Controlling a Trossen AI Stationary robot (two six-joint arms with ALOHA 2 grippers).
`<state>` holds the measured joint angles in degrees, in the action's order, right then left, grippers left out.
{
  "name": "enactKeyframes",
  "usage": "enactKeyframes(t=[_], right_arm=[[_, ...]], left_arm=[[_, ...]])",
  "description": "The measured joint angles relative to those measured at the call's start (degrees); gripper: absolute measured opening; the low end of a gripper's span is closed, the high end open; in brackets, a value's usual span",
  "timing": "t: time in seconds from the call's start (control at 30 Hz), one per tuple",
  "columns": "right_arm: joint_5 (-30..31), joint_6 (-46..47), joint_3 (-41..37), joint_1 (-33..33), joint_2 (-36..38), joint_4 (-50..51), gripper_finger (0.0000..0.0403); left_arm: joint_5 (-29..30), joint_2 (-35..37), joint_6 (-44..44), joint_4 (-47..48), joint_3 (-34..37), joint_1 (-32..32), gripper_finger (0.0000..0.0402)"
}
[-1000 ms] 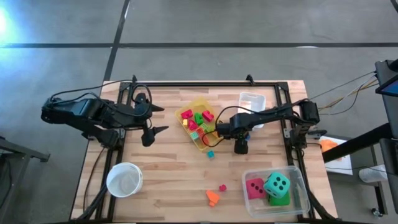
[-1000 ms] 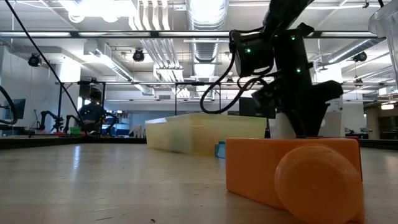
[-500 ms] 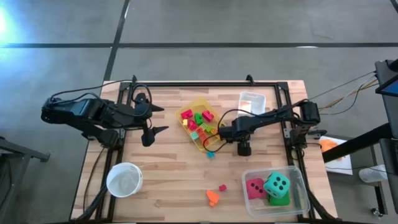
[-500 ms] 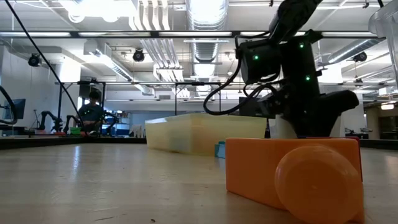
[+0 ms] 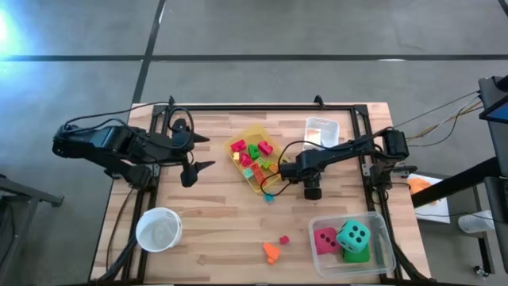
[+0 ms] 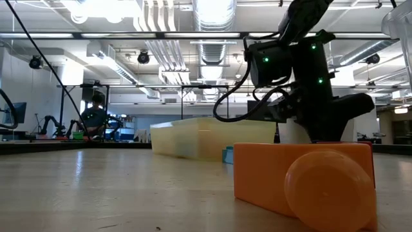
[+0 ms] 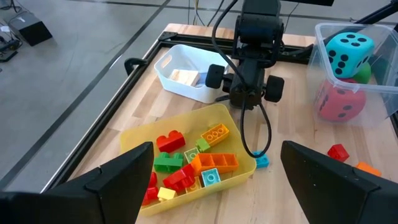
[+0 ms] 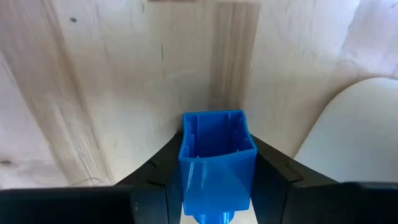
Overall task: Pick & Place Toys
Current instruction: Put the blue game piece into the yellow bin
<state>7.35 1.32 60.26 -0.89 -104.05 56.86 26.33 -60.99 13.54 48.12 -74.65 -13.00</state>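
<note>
My right gripper (image 8: 217,134) points steeply down at the table between the yellow bin (image 5: 255,135) and the white bin (image 5: 321,129), shut on a blue block (image 8: 217,152). The arm (image 5: 308,179) hides this block in the high view. The yellow bin holds several coloured blocks. A light-blue block (image 5: 268,197) lies on the table beside that bin. A red block (image 5: 284,239) and an orange block (image 5: 272,252) lie near the front edge. My left gripper (image 5: 194,167) hangs open above the table's left side. My right gripper pinches the blue block between its two fingers, one on each of two opposite sides (image 8: 186,162). The fingers (image 8: 273,180) come from above, pointing steeply down. The block's hollow end shows past the fingertips. Whether it rests on the wood or is lifted, I cannot tell.
A clear bin (image 5: 379,226) at the front right holds three dice: teal, pink-red and green. A round white bowl (image 5: 159,230) stands at the front left. A cable (image 7: 264,134) loops from my right wrist in the air above the table.
My right gripper has come down a little toward the table and toward its near edge. In the high view the blue block showed beside the arm a second ago; the arm covers it now. My left arm has kept still.
</note>
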Motion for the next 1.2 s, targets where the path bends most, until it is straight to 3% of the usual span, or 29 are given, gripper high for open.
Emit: enactKeyframes(t=[0.23, 0.6, 0.93, 1.2], right_arm=[[-0.08, 3.33, 1.14, 0.29, -0.07, -0.05, 0.0123], [-7.92, 6.48, 5.42, 3.86, -0.07, 1.49, 0.0123], [-9.55, 8.81, 16.79, 9.11, 0.16, 5.3, 0.0123], [-5.75, 4.7, 27.72, 8.96, -0.44, 4.25, 0.0123]], left_arm=[[-0.02, 0.0, 0.0, 0.0, 0.0, 0.01, 0.0351], [-0.04, 0.0, 0.0, 0.0, 0.0, 0.01, 0.0351], [-0.04, 0.0, 0.0, 0.0, 0.0, -0.01, 0.0351], [-0.02, 0.0, 0.02, -0.99, 0.0, 0.01, 0.0351]])
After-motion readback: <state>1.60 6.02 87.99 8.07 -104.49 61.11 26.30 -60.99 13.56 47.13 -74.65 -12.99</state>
